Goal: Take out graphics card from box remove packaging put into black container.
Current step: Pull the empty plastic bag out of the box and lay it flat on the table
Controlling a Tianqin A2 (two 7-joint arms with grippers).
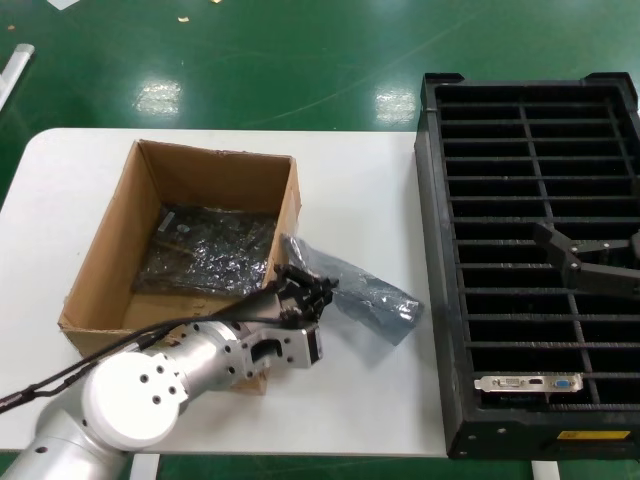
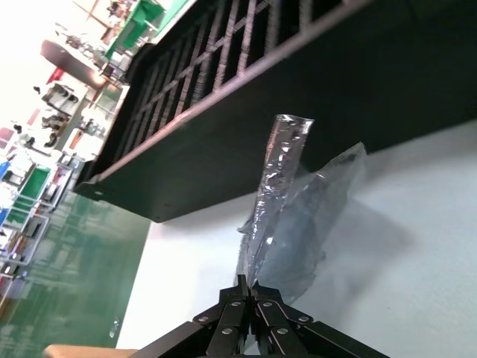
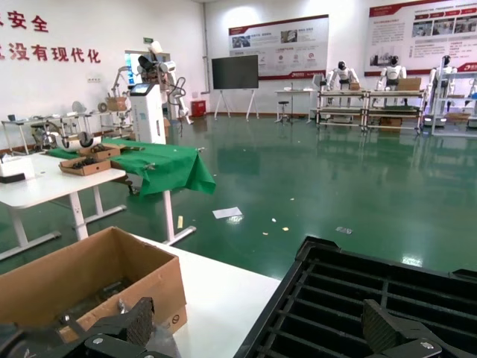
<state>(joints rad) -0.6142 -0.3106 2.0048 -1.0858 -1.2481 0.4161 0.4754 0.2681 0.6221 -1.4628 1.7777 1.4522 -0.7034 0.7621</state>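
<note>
Card [image 1: 529, 382] sits in tray [image 1: 434, 260]; box [image 1: 110, 260] apparently holds another bagged item. Left gripper [image 1: 312, 290] pinches bag [image 1: 365, 295]; right gripper [image 1: 585, 262] open.

The box [image 1: 190, 235] sits left of the black container [image 1: 436, 300], packaging [image 1: 365, 295] between.

Card in tray, bag held above table
Graphics card [image 1: 528, 382] slotted near black tray [image 1: 436, 250] front — crinkly grey bag [image 1: 365, 295] beside open cardboard box [image 1: 105, 255].

Red Chinese characters seen on white wall [image 3: 52, 37] in right wrist view: "安全" above "没有现代化", cut off at edge. Wall posters [image 3: 278, 46] too small to read. Yellow label [image 1: 592, 436] on black tray [image 1: 436, 300]: print unreadable.
</note>
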